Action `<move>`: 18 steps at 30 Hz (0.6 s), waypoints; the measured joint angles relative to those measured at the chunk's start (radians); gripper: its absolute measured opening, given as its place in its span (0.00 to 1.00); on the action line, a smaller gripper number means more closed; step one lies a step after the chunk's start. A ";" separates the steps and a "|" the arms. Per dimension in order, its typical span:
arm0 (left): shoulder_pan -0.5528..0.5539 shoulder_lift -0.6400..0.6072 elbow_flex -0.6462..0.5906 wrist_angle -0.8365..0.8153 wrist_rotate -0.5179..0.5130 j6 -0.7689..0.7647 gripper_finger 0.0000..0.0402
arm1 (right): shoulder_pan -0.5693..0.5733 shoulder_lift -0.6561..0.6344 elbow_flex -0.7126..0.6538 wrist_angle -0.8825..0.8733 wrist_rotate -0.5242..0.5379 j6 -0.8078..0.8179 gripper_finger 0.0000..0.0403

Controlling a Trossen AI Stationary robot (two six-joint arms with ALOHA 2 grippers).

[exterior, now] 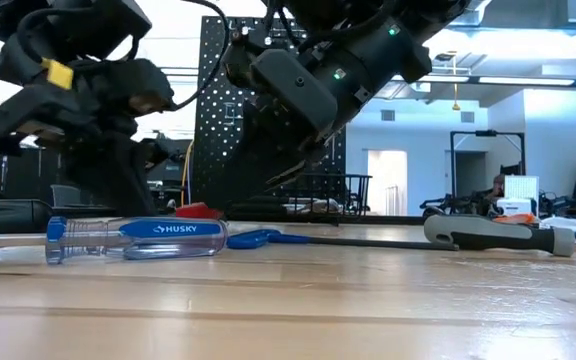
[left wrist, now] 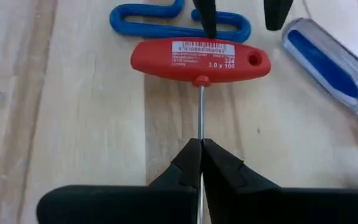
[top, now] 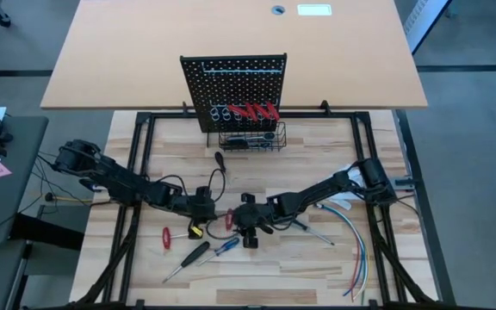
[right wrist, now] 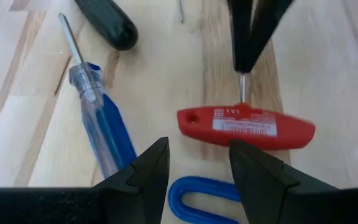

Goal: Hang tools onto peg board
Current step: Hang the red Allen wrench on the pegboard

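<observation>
While your left gripper (left wrist: 201, 146) was pinched shut on the thin steel shaft of the red T-handled hex key (left wrist: 201, 59) just above mid-table, its handle crossed just beyond those fingertips, squarely facing your right gripper (right wrist: 199, 163), whose fingers stood spread.

High cam straight down, low cam table-level, both wrist cams close on same red T-handle hex key (left wrist: 201, 60).

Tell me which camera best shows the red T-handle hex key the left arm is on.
The left wrist view: the red T-handle hex key is held off the table, the left claw shut on its shaft. The right wrist view also shows it, beyond the open right claw. The high view shows a red sliver; the low view, hardly anything.
</observation>
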 joint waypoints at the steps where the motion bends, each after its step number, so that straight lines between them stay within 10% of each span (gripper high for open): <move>1: 0.000 -0.008 0.000 -0.001 -0.008 0.007 0.00 | 0.012 0.000 0.000 0.007 0.032 -0.014 0.43; 13: 0.013 -0.407 -0.235 0.199 -0.131 0.002 0.00 | 0.088 -0.038 0.000 -0.068 0.406 -0.109 0.43; 18: 0.017 -0.606 -0.388 0.460 -0.001 0.026 0.00 | 0.082 -0.038 0.000 -0.043 0.450 -0.152 0.43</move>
